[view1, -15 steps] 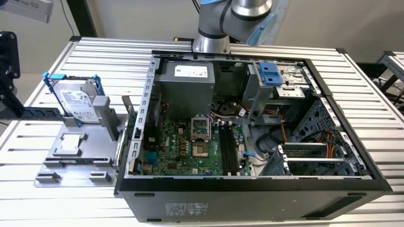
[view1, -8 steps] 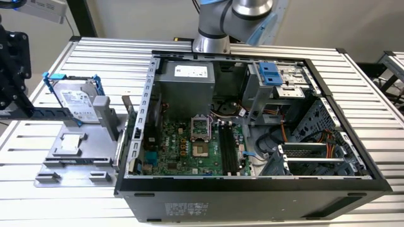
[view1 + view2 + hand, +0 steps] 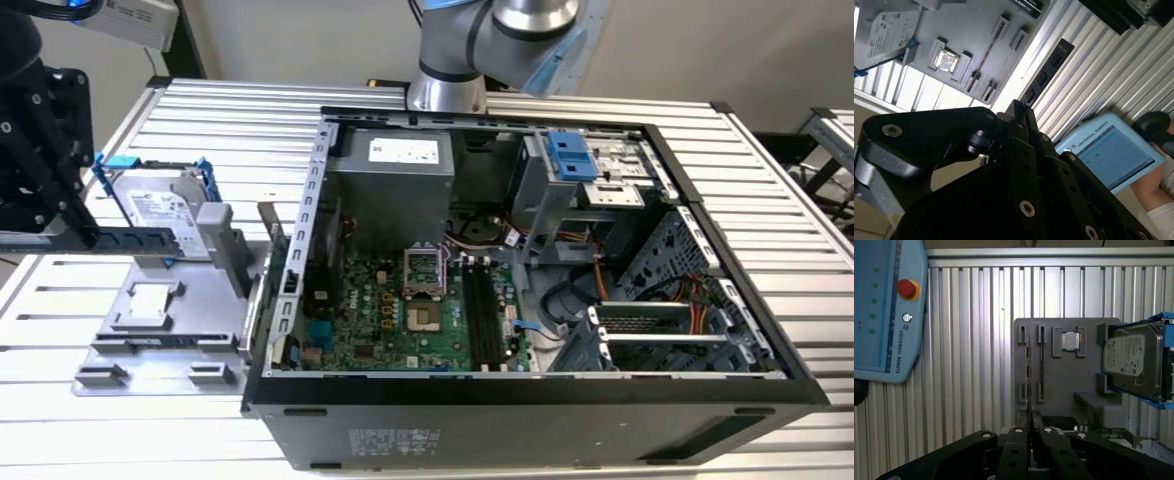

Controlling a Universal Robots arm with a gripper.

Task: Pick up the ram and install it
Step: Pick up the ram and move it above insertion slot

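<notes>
My gripper (image 3: pixel 1021 107) is shut on the ram (image 3: pixel 1049 70), a long dark stick with small chips that juts out from between the black fingers. In the first wrist view the ram (image 3: pixel 1028 370) appears edge-on as a thin line rising from the gripper (image 3: pixel 1030 416), in front of the grey fixture plate (image 3: pixel 1074 375). The ram hangs above the ribbed metal table beside that plate. In the exterior view the open computer case (image 3: pixel 534 390) holds a green motherboard with long black memory slots (image 3: pixel 483 315).
The grey fixture plate (image 3: pixel 160 330) left of the case carries a silver hard drive (image 3: pixel 1134 360) in a blue bracket and a small square chip (image 3: pixel 1070 341). A light blue teach pendant (image 3: pixel 884 305) lies on the table. The arm's base (image 3: pixel 447 90) stands behind the case.
</notes>
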